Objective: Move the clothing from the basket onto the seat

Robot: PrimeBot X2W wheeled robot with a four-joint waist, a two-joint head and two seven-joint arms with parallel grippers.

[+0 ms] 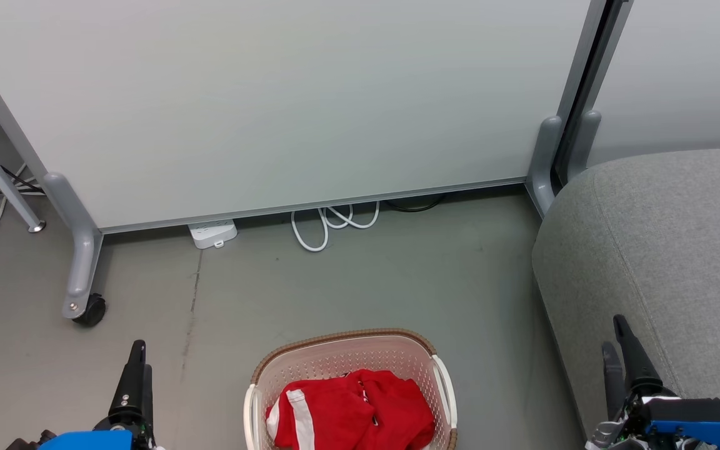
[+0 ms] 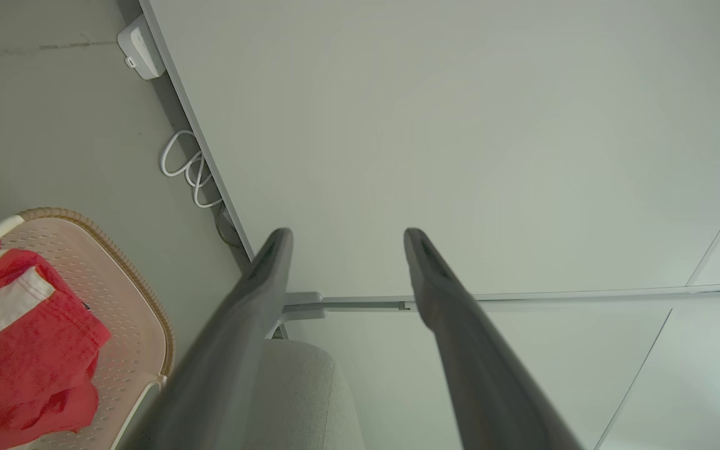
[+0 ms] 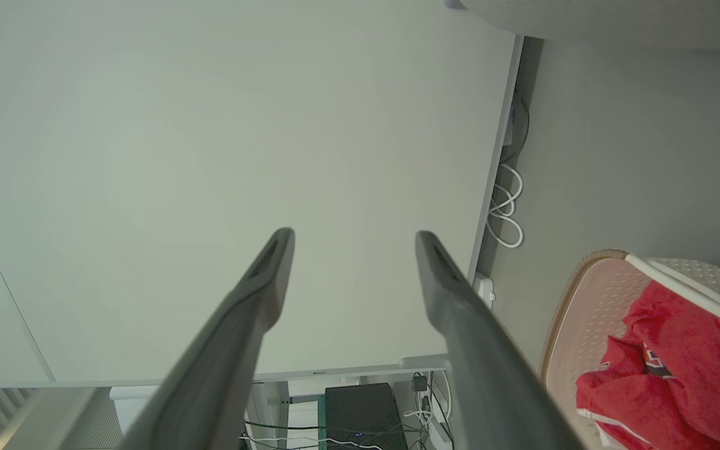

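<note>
1. We see the clothing (image 1: pixel 350 409), red with white stripes, bunched inside the basket (image 1: pixel 341 338)
2. The basket sits on the grey floor (image 1: pixel 366 275) at the bottom middle of the head view, its brown rim towards the wall
3. The couch (image 1: pixel 666 237) stands to the right of the basket, apart from it, with a strip of floor between them
4. Our left gripper (image 2: pixel 344 236) hangs above the floor to the left of the basket; its jaws are spread wide and released, with nothing between them
5. Our right gripper (image 3: pixel 354 237) hangs over the near edge of the couch; we find its jaws released too, gripping nothing
6. Behind the basket we see a white panel (image 1: pixel 285 106) on grey legs, one ending in a black wheel (image 1: pixel 91 310)
7. A white power strip (image 1: pixel 213 233) and a looped white cable (image 1: pixel 329 222) lie on the floor at the foot of the panel
</note>
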